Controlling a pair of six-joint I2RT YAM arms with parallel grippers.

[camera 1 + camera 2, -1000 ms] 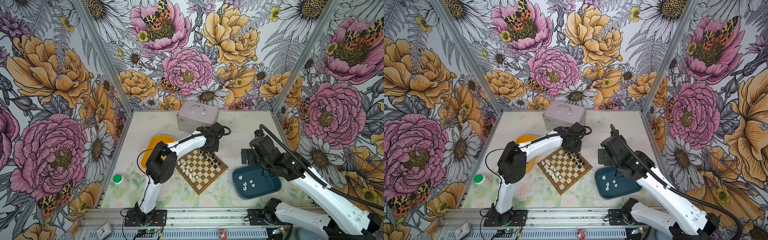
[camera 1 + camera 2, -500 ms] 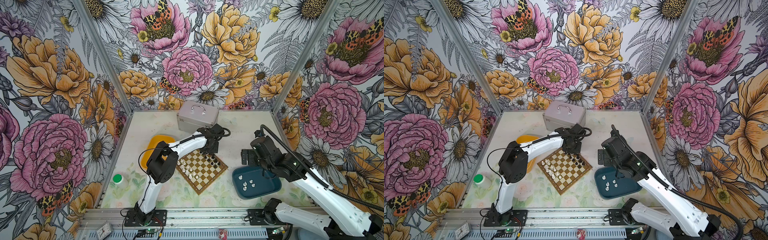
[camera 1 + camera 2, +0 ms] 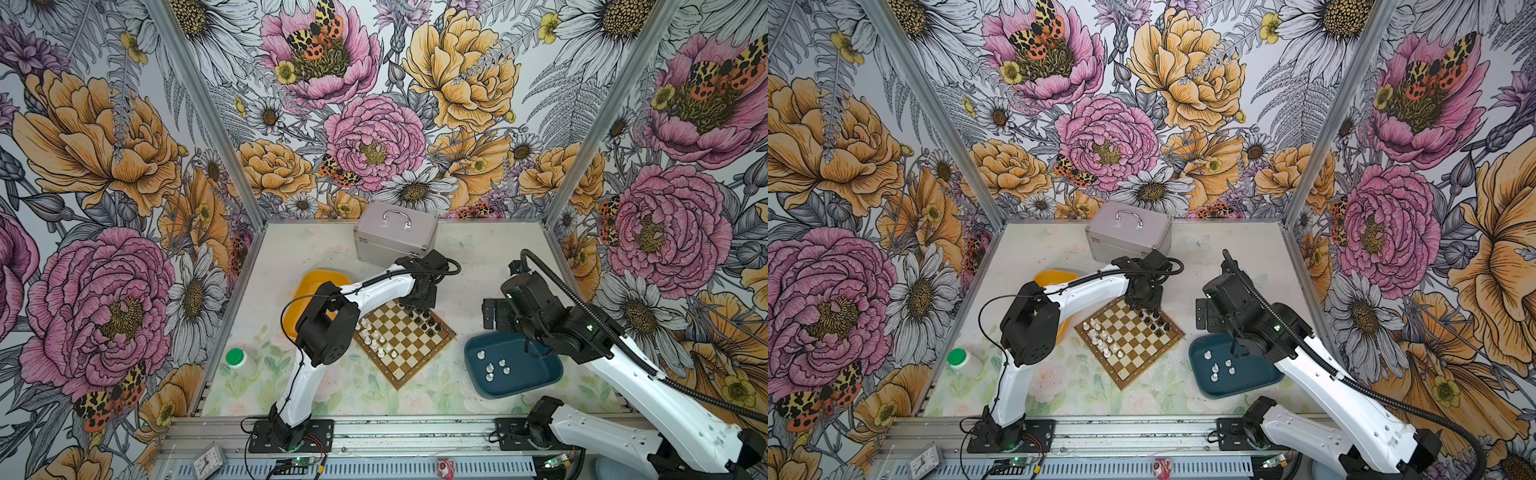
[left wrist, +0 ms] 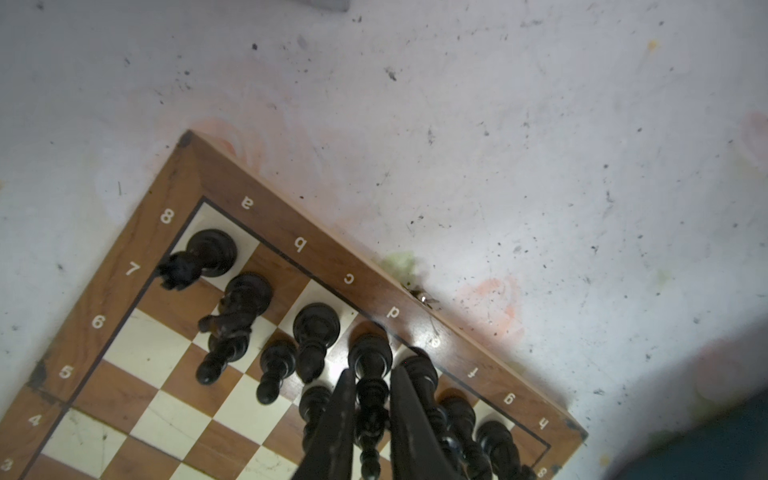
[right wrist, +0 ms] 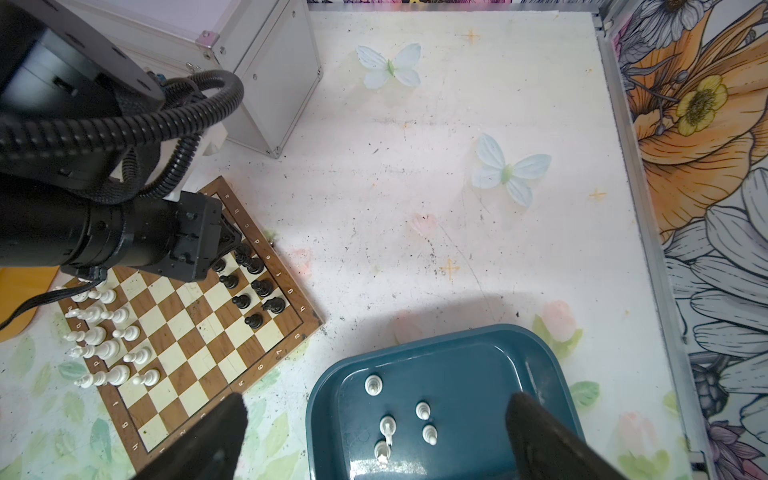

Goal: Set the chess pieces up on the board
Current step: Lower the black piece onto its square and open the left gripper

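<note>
Left wrist | black piece gripped in left pincer | on board

— Query: what class of site is this?
— Reply: a lab-type robot test cell. My left arm and my right arm are bolted to a slotted metal rail. Aluminium posts frame three walls of printed flower paper around one tabletop. A bare circuit board and loose wiring lie on the rail.

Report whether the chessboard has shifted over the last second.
No. In both top views the chessboard's right corner keeps the same gap to the teal tray, and its far corner keeps the same gap to the silver case.
</note>
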